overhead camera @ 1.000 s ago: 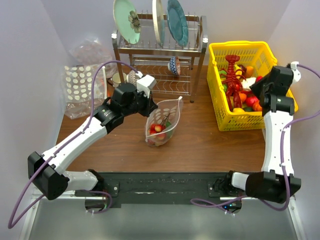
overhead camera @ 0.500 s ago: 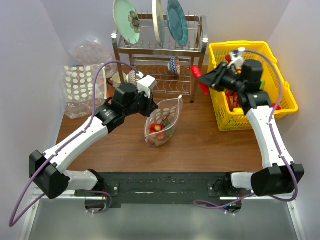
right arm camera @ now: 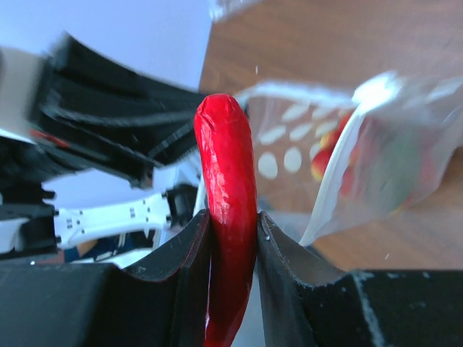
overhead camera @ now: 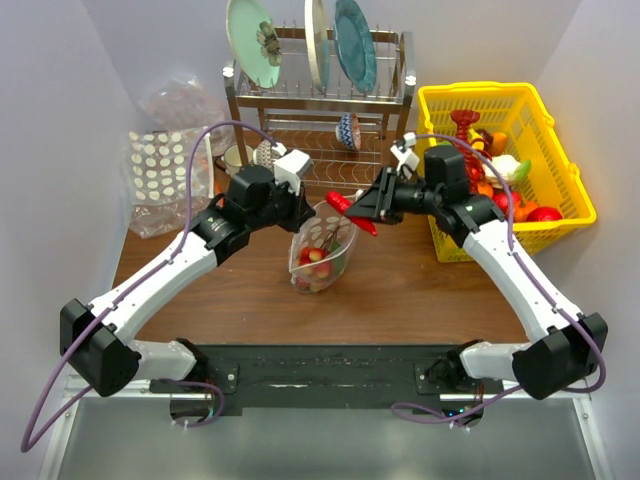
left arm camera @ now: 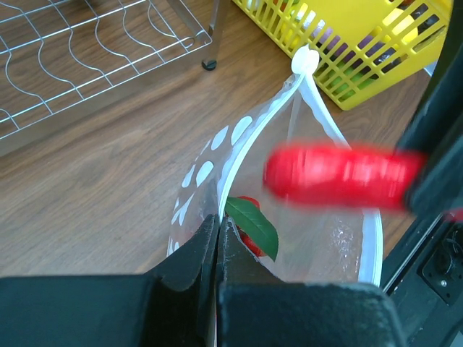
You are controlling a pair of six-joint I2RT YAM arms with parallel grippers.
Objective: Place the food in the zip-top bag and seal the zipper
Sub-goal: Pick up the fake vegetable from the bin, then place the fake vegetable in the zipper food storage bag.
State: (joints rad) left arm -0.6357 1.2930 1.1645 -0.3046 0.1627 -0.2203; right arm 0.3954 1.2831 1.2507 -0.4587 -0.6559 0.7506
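Observation:
The zip-top bag (overhead camera: 322, 250) stands on the table with its mouth open. My left gripper (overhead camera: 303, 212) is shut on the left rim, its jaws pinching the plastic (left arm camera: 218, 225). The zipper (left arm camera: 246, 144) runs white along the parted mouth. Red food with a green leaf (left arm camera: 255, 225) lies inside the bag. My right gripper (overhead camera: 378, 203) is shut on a long red chilli (overhead camera: 349, 211), gripped at its middle (right arm camera: 226, 166), and hovers just over the bag's mouth (right arm camera: 340, 181). In the left wrist view the chilli (left arm camera: 340, 177) is blurred above the opening.
A yellow basket (overhead camera: 480, 90) at the right back holds more toy food (overhead camera: 500, 185). A metal dish rack (overhead camera: 320, 130) with plates stands behind the bag. A dotted clear pack (overhead camera: 160, 170) and a wrinkly sack (overhead camera: 185, 100) lie at the left back.
My right arm has swung left out of the yellow basket, carrying the red chilli to the bag's mouth. The left gripper and the bag have stayed put.

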